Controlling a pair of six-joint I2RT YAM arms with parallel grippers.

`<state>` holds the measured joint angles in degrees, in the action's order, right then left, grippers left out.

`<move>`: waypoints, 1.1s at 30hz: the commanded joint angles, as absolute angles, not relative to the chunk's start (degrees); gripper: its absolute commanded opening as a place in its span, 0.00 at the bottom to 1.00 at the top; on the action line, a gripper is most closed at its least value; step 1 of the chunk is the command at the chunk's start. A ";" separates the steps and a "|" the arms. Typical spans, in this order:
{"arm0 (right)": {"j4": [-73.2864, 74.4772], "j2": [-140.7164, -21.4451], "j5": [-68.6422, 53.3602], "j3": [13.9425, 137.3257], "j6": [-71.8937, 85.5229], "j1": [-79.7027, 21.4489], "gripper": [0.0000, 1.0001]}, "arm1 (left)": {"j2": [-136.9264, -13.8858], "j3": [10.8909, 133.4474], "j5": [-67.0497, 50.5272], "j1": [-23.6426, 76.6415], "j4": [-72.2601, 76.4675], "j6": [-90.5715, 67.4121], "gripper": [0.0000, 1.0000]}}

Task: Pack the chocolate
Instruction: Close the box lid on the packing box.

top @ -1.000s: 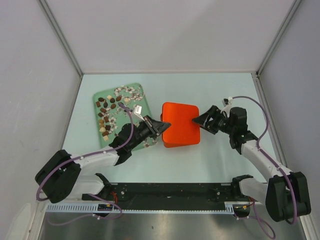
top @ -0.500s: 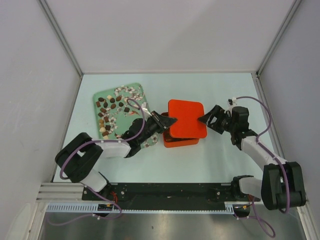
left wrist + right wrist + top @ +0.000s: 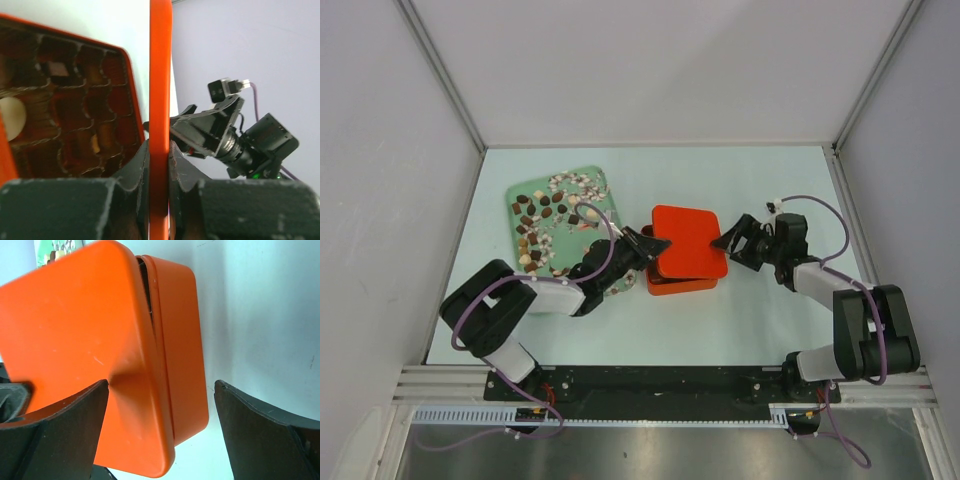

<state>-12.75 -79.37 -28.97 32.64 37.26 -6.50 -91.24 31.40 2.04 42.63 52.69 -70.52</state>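
The chocolate pieces point(image 3: 542, 214), brown and cream, lie on a green tray point(image 3: 586, 178) at the left. An orange box point(image 3: 680, 284) with a grid of cells point(image 3: 65, 105) stands mid-table; a cream piece point(image 3: 11, 114) sits in one cell. Its orange lid point(image 3: 688, 240) is raised and offset up-right of the box. My left gripper point(image 3: 656, 243) is shut on the lid's left edge point(image 3: 160, 100). My right gripper point(image 3: 725, 241) is open at the lid's right side; its fingers point(image 3: 65, 430) straddle the lid point(image 3: 75, 340) and the box corner point(image 3: 185, 330).
The tray's near end lies under my left arm point(image 3: 555, 292). Grey walls close in the table at the back and both sides. My right gripper also shows in the left wrist view point(image 3: 210, 132) beyond the lid.
The lid was held above the box a second ago. My left gripper has lowered it a little. My right gripper stayed at its right edge.
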 commanded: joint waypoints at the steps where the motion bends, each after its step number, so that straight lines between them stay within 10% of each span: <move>1: -18.45 -80.59 -31.02 33.49 36.56 -6.50 0.91 | -91.58 29.89 3.43 42.80 58.36 -71.54 0.01; 14: -21.36 -84.99 -33.40 34.89 36.74 -10.02 0.90 | -90.52 27.16 7.99 42.80 57.83 -68.73 0.01; 33: -15.82 -83.50 -32.79 37.70 33.93 -12.30 0.88 | -85.79 29.00 11.25 42.80 45.18 -61.00 0.37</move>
<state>-16.78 -85.08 -33.45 35.42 35.46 -11.64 -89.49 27.03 8.93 42.78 48.21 -64.31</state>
